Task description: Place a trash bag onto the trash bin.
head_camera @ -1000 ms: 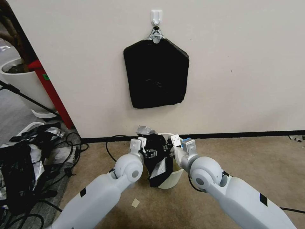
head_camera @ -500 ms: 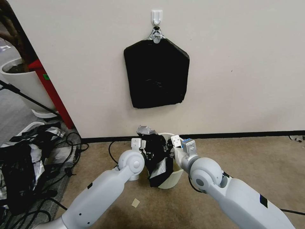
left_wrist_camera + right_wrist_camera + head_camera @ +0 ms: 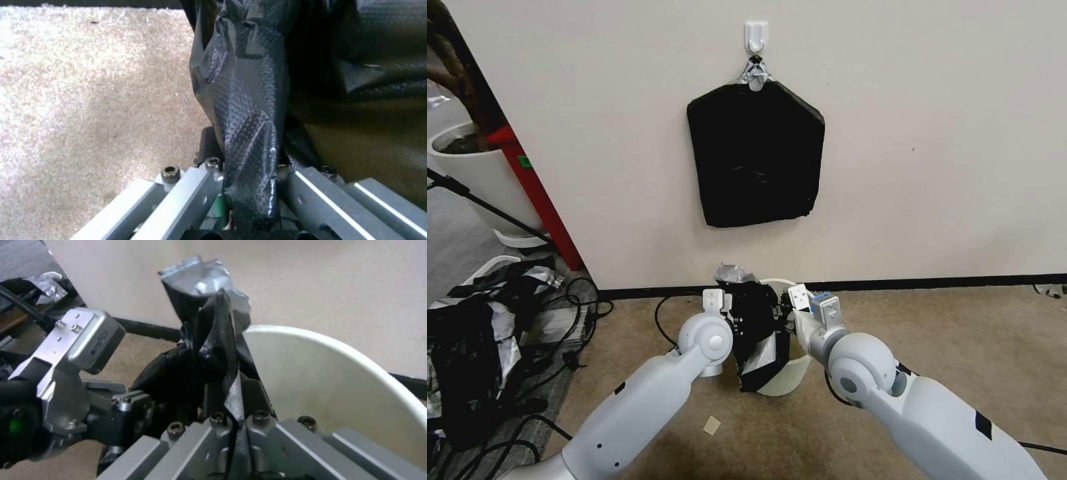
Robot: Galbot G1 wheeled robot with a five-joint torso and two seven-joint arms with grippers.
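The cream-white trash bin (image 3: 786, 381) stands on the carpet by the wall. The black trash bag (image 3: 754, 328) hangs crumpled over its left rim, a silvery flap sticking up behind. My left gripper (image 3: 734, 317) is open around the bag's left side. My right gripper (image 3: 784, 313) is shut on its right side, above the bin's mouth. The left wrist view has glossy black film (image 3: 249, 110) between the left gripper's open fingers. In the right wrist view, the right gripper (image 3: 238, 408) clamps a fold of the bag (image 3: 218, 340) beside the bin's rim (image 3: 356, 350).
A thick black pad of bags (image 3: 754, 157) hangs from a wall hook. A black-and-silver plastic heap (image 3: 474, 347) and cables (image 3: 584, 307) lie at the left, with a plant pot (image 3: 474, 170) and a red post (image 3: 537, 197) behind. A paper scrap (image 3: 712, 425) lies on the carpet.
My left forearm has swung and its elbow has shifted slightly right. The right arm has eased a little down and right. The bag stays held over the bin.
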